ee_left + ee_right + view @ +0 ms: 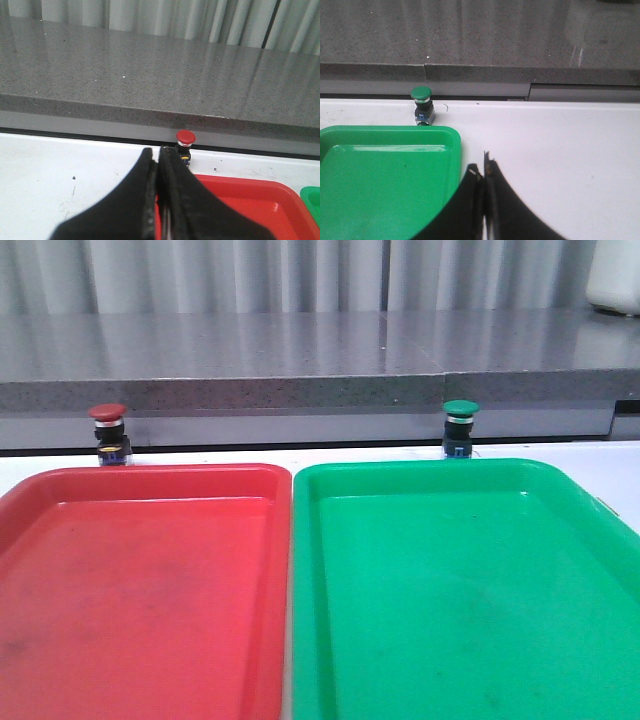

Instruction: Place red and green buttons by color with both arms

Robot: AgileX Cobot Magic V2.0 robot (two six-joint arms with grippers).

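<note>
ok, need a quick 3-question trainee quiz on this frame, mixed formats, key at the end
1. True or false: the small red-capped mushroom push button already lies inside the large red plastic tray.
2. The small green-capped mushroom push button stands: A) in the large green plastic tray; B) on the white table behind that tray; C) between the fingers of a gripper.
3. Fill in: the black left gripper and black right gripper are both ____.

Key: 1 false; 2 B; 3 shut, holding nothing.
</note>
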